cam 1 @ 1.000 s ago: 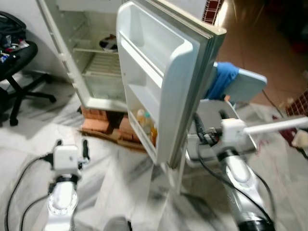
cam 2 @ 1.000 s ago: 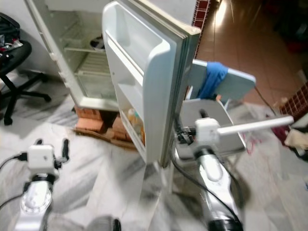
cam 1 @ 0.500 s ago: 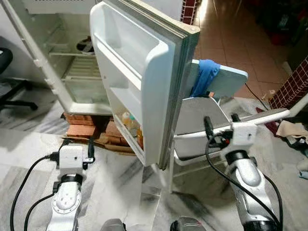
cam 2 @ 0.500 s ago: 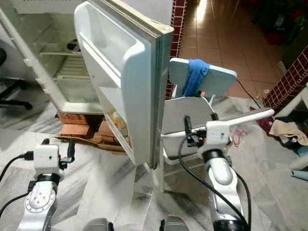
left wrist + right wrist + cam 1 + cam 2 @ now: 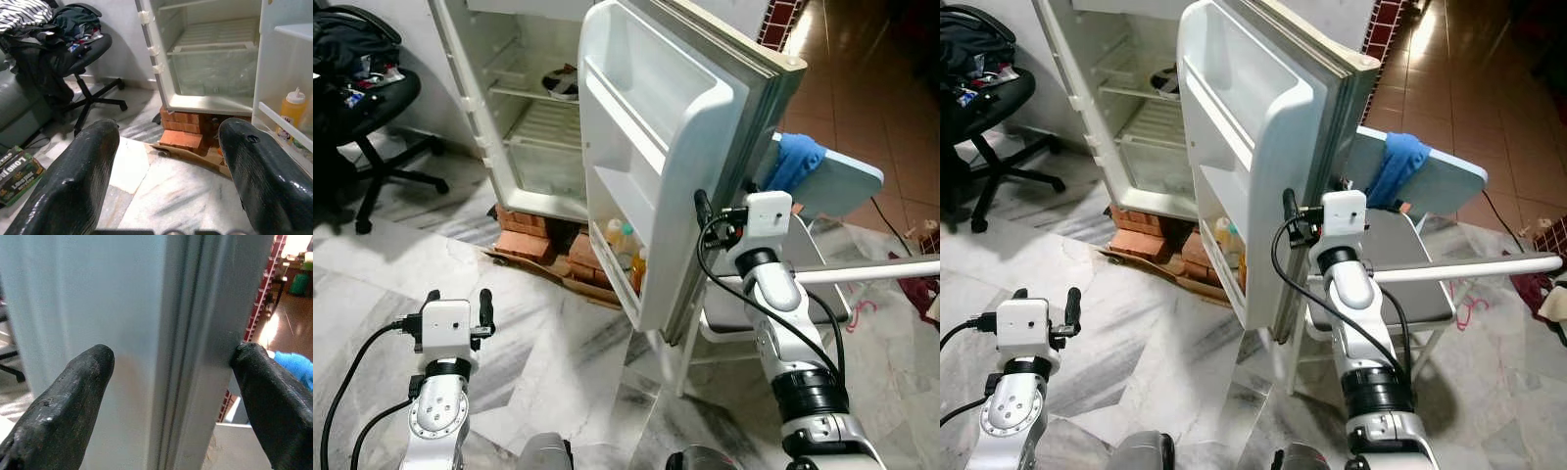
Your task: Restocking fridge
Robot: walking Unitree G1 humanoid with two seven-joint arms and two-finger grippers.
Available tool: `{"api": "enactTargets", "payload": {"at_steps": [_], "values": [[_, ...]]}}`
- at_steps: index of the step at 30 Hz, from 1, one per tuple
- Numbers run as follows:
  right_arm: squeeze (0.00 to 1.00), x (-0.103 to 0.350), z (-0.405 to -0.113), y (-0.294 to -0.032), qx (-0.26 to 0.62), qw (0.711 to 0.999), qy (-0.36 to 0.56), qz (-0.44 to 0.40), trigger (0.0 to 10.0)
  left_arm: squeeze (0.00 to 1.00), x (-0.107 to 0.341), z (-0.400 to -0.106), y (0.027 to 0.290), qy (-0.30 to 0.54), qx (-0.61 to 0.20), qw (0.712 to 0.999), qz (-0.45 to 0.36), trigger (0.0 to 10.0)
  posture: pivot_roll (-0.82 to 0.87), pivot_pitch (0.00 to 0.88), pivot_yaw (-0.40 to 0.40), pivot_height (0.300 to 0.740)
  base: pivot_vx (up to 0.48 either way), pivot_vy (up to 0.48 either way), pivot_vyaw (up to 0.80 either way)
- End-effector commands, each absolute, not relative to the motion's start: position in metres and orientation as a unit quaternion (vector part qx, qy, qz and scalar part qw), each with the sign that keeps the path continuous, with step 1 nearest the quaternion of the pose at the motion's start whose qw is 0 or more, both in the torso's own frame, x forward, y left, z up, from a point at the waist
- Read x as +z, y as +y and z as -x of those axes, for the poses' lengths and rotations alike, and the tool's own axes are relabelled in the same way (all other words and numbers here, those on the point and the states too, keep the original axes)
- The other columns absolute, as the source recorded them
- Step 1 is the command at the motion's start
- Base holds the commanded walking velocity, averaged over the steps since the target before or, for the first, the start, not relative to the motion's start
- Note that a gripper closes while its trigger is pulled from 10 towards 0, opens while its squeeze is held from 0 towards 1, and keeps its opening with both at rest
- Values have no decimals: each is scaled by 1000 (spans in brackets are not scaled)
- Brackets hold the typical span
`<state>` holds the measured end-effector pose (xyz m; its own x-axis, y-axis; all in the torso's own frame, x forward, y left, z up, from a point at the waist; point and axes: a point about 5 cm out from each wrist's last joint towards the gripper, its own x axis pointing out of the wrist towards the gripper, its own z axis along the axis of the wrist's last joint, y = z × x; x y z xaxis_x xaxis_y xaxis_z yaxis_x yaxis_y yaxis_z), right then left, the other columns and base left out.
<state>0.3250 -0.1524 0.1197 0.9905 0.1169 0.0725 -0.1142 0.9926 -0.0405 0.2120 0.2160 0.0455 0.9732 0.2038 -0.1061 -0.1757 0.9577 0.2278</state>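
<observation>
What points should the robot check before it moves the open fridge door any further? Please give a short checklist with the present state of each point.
1. Right hand placed at the edge of the white fridge door, one finger on each side: ok.
2. Right hand closed firmly on the door edge: not ok; the fingers are spread.
3. Left hand free and low over the grey marble floor: ok, open and holding nothing.
4. Bottles seated in the lowest door shelf: ok, upright.
5. White chair with blue cloth apart from the door: cannot tell; it stands close behind.
</observation>
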Motion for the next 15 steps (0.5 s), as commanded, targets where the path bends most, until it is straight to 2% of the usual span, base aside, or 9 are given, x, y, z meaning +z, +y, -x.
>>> {"api": "enactTargets", "payload": {"at_steps": [1,5,6,7,10,11,12,13,15], "values": [[0,121,-333,-150,55,998,-26,-17,10000,0,47,-210,219,66,102,986,-114,10000,122,83,-23,740,0,0,0],[0,129,-334,-128,130,987,-34,-93,10000,0,47,-210,218,65,101,986,-115,10000,124,82,-22,740,0,0,0],[0,136,-330,-111,200,966,-38,-161,10000,0,47,-211,218,65,101,986,-115,10000,124,81,-22,740,0,0,0],[0,149,-317,-92,296,926,-45,-231,10000,0,47,-211,219,65,101,986,-115,10000,124,81,-21,740,0,0,0],[0,169,-292,-73,425,854,-54,-296,10000,0,48,-211,219,64,101,986,-116,10000,123,80,-20,740,0,0,0],[0,169,-292,-73,425,854,-54,-296,10000,0,48,-211,219,64,101,986,-116,10000,123,80,-20,740,0,0,0],[0,176,-274,-69,489,811,-50,-316,10000,0,48,-212,219,63,100,986,-117,10000,121,81,-20,740,0,0,0],[0,176,-265,-69,516,793,-42,-321,10000,0,48,-212,218,63,100,986,-117,10000,119,81,-20,740,0,0,0],[0,159,-268,-74,498,821,-23,-279,10000,0,48,-212,218,64,98,986,-116,10000,116,81,-18,740,0,0,0]]}}
